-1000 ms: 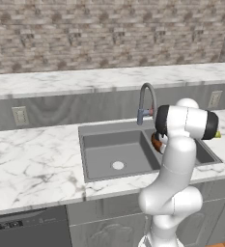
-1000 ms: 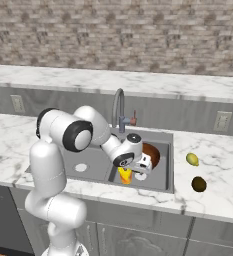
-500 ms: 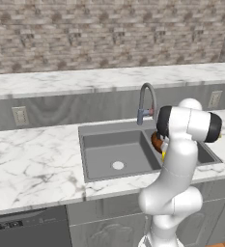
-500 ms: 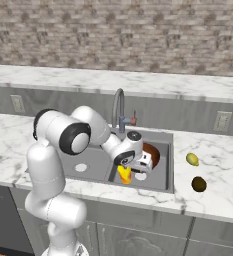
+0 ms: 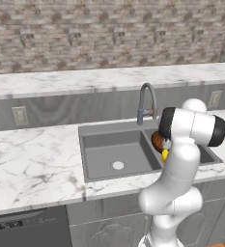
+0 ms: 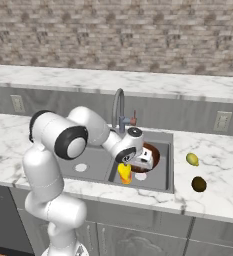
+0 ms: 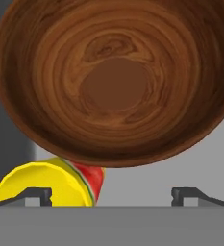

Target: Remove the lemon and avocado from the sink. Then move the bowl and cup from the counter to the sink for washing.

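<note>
The cup [image 6: 124,173], a yellow tumbler with a red-orange patch low on its side, stands in the right basin of the grey double sink [image 6: 167,167], just beside the reddish-brown wooden bowl [image 6: 151,154] that already sits in the same basin. The white arm reaches down over the basin, its gripper [image 6: 142,161] hanging above the two dishes with its jaws spread wide and nothing between them. From the hand's camera the bowl [image 7: 113,81] looms large, while the cup [image 7: 51,185] lies low beside one dark fingertip [image 7: 36,194], apart from the other. The lemon [image 6: 192,159] and the dark avocado [image 6: 199,184] rest on the marble counter [image 6: 218,170] to the right of the sink, well apart from the dishes. The curved faucet [image 5: 147,102] rises behind the basins.
</note>
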You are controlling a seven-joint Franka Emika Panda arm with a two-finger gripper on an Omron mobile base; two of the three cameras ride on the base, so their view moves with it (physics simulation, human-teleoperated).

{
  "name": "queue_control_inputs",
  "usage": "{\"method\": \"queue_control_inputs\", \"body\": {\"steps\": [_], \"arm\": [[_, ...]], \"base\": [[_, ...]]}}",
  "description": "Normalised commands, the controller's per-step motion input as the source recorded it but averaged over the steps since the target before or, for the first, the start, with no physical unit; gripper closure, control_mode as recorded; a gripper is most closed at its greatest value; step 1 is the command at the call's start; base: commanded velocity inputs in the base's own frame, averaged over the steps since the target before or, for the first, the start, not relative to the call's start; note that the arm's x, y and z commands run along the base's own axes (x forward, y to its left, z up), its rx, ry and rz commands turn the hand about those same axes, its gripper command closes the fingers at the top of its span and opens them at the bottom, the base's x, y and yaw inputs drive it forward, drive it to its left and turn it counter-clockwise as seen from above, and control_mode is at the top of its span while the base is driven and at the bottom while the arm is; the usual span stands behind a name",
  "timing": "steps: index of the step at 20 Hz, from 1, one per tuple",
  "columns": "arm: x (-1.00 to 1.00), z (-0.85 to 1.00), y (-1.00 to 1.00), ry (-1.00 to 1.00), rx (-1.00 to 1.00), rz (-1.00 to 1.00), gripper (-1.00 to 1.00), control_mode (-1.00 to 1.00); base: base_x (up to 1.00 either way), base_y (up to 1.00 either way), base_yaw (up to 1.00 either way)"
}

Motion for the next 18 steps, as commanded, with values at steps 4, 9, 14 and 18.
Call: {"method": "queue_control_inputs", "body": {"steps": [4,9,14,18], "arm": [[-0.04,0.22,-0.06,0.0,0.01,0.0,-1.0,-1.0],[-0.08,0.24,-0.03,0.0,0.01,0.0,-1.0,-1.0],[-0.09,0.21,-0.01,0.0,0.01,0.0,-1.0,-1.0],[-0.06,0.19,-0.01,0.02,0.0,0.0,-1.0,-1.0]], "base": [[0.0,0.0,0.0],[0.0,0.0,0.0],[0.0,0.0,0.0],[0.0,0.0,0.0]]}}
